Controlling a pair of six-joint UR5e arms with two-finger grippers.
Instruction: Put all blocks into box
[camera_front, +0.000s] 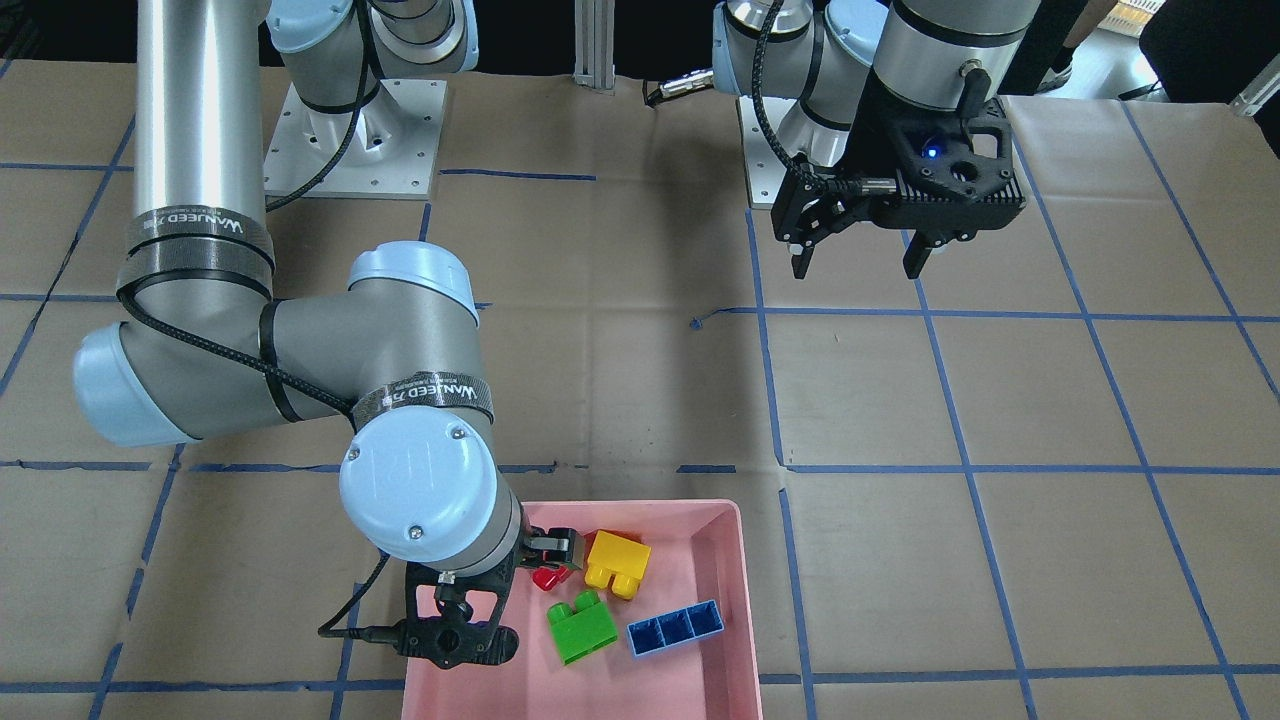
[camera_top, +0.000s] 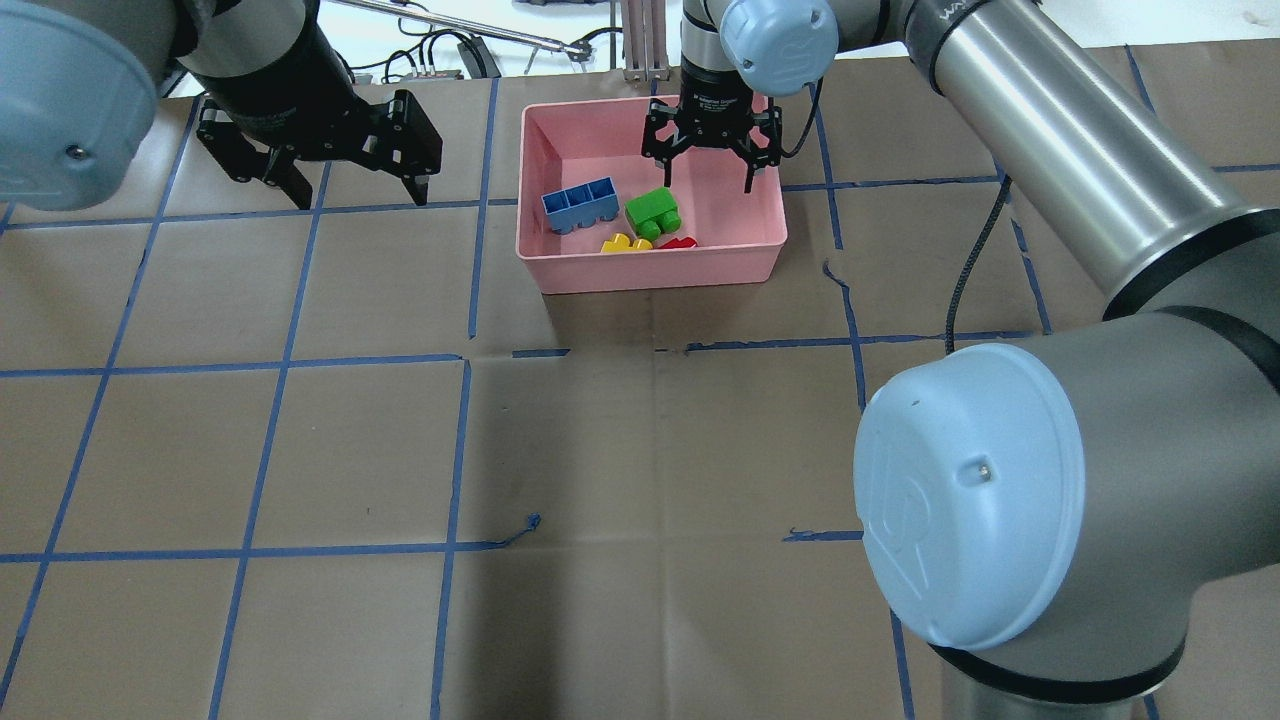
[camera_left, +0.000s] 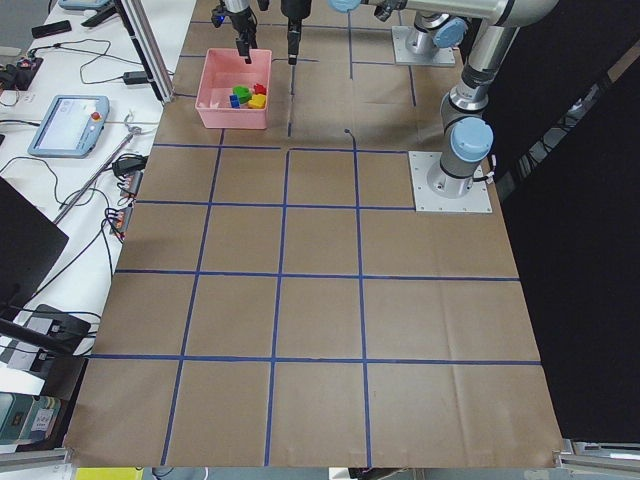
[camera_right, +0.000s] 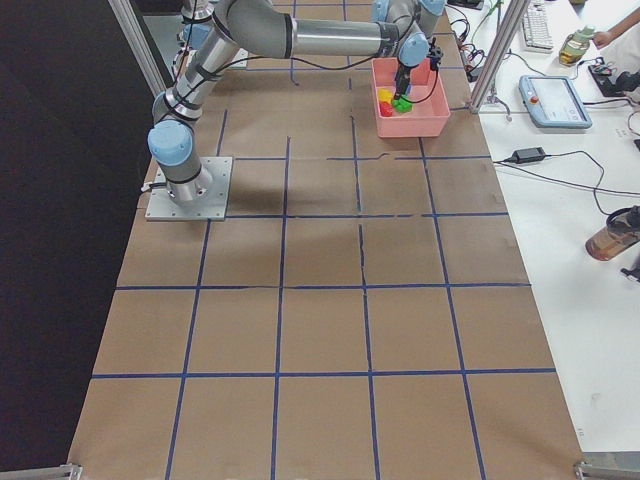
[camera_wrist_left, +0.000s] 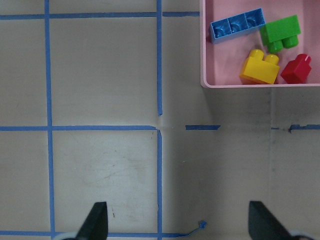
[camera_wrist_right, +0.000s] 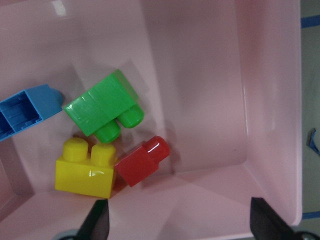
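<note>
All four blocks lie inside the pink box (camera_top: 560, 130): the blue block (camera_top: 580, 204) with its hollow side up, the green block (camera_top: 652, 212), the yellow block (camera_top: 626, 244) and the red block (camera_top: 680, 243). My right gripper (camera_top: 708, 182) hangs open and empty just above the box's far side; in its wrist view the green (camera_wrist_right: 102, 108), yellow (camera_wrist_right: 85, 167) and red (camera_wrist_right: 142, 161) blocks lie below it. My left gripper (camera_top: 360, 195) is open and empty above bare table, left of the box. Its wrist view shows the box (camera_wrist_left: 205, 50) at the top right.
The table is covered in brown paper with a blue tape grid (camera_top: 465, 360). The two arm base plates (camera_front: 355, 140) are at the robot's side. Past the table's far edge are a frame post (camera_top: 640, 35) and cables.
</note>
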